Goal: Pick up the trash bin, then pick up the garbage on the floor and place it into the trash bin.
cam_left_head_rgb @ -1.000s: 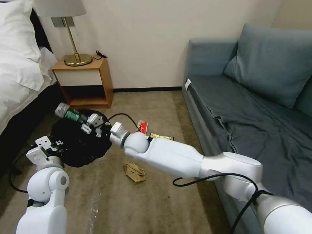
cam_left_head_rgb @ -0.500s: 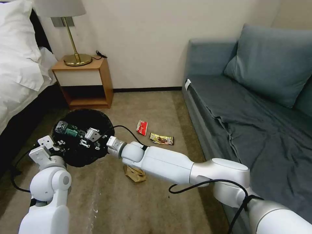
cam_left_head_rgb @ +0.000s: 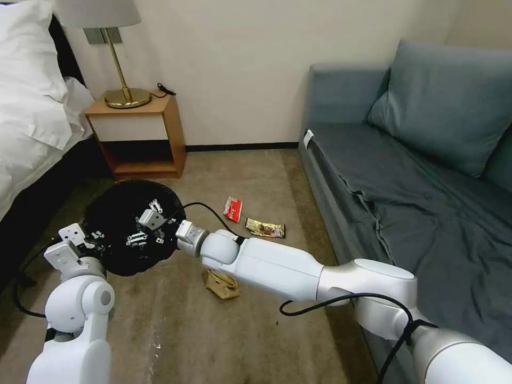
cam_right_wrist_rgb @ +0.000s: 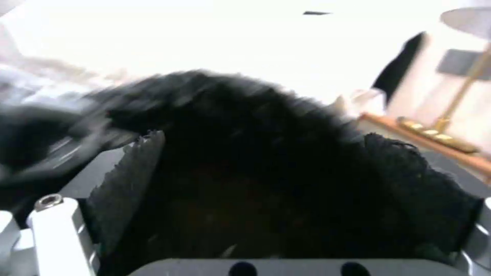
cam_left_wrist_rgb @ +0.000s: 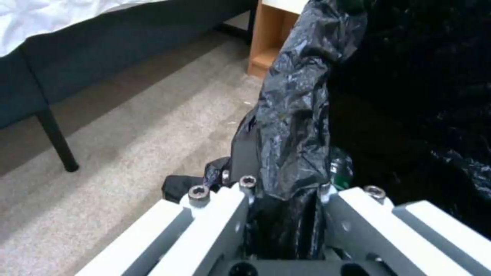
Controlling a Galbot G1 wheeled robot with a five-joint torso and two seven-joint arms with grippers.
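Beige carpet (cam_left_head_rgb: 176, 320), sofa (cam_left_head_rgb: 416, 176), perhaps bedside.

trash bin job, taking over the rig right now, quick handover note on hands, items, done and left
Left hand: shut on the rim of the black-bagged round trash bin.
Right hand: open, empty, over the bin's mouth.
Done: green-labelled clear plastic bottle lies inside the bin.
Left on the carpet: crumpled brown paper, red-and-white wrapper, gold-brown snack wrapper.
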